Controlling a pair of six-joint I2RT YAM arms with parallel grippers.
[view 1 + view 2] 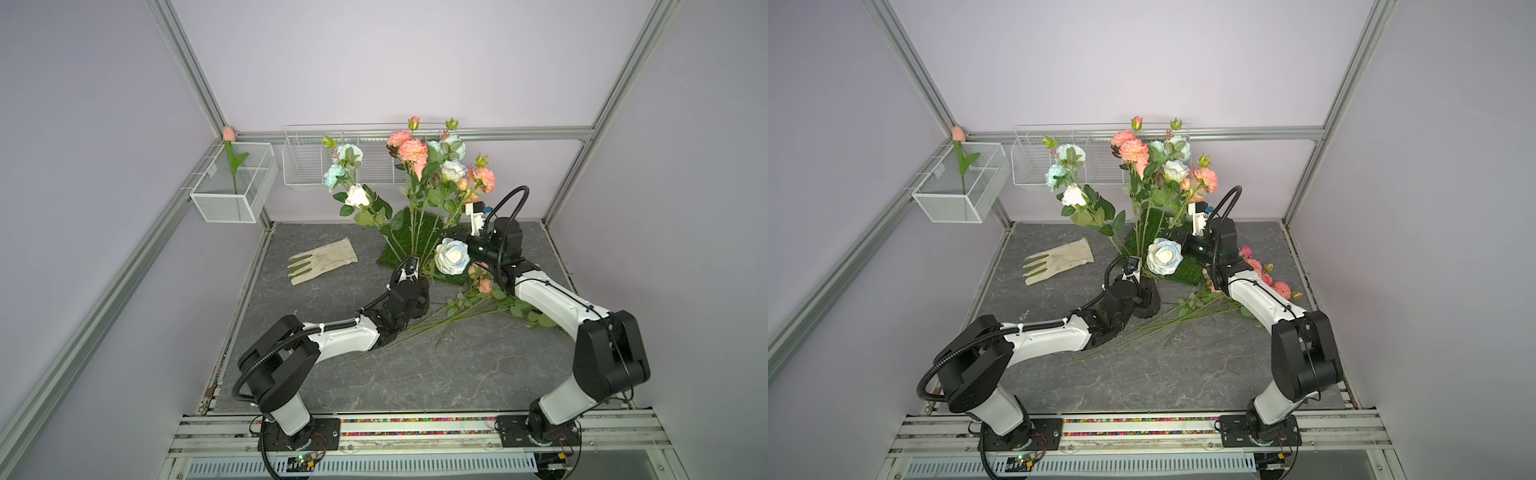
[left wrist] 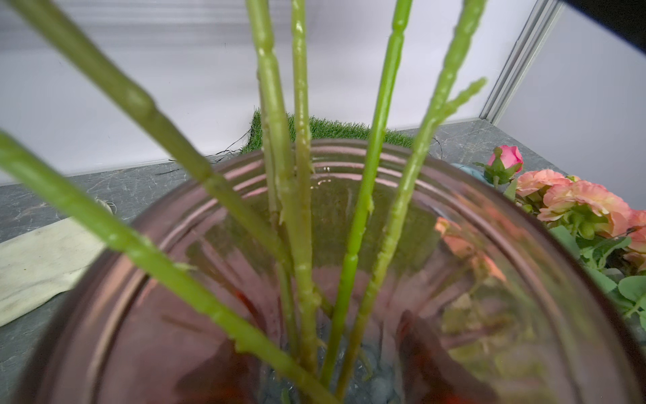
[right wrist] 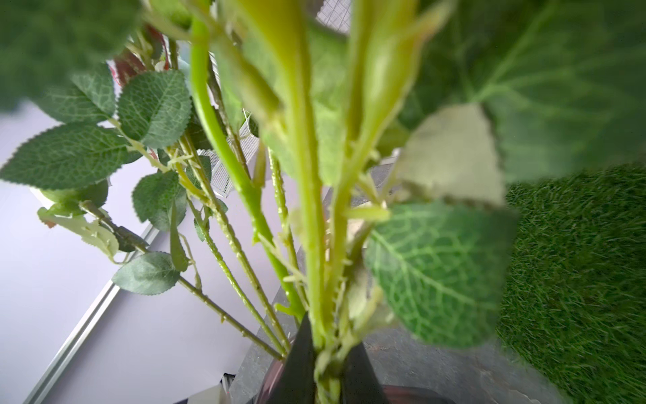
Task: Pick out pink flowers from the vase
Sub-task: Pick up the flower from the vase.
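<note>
The dark ribbed glass vase [image 1: 1150,301] stands at the front edge of the grass mat, and my left gripper [image 1: 1133,297] is shut around it. In the left wrist view its fingers [image 2: 430,349] show as dark shapes through the vase wall [image 2: 489,245]. Salmon-pink flowers [image 1: 411,149] rise from the vase among white and pale blue roses. My right gripper [image 1: 446,232] reaches into the stems above the vase. Its black fingers [image 3: 300,363] are shut on a green stem [image 3: 314,245] that leads up toward the right-hand pink blooms [image 1: 484,178]. More pink flowers [image 1: 482,282] lie on the table under the right arm.
A beige glove [image 1: 322,262] lies left of the green grass mat [image 1: 405,245]. A large white-blue rose [image 1: 452,255] hangs low just in front of the right gripper. A white mesh box [image 1: 235,183] with a peach tulip hangs on the left rail and a wire basket [image 1: 307,162] on the back rail.
</note>
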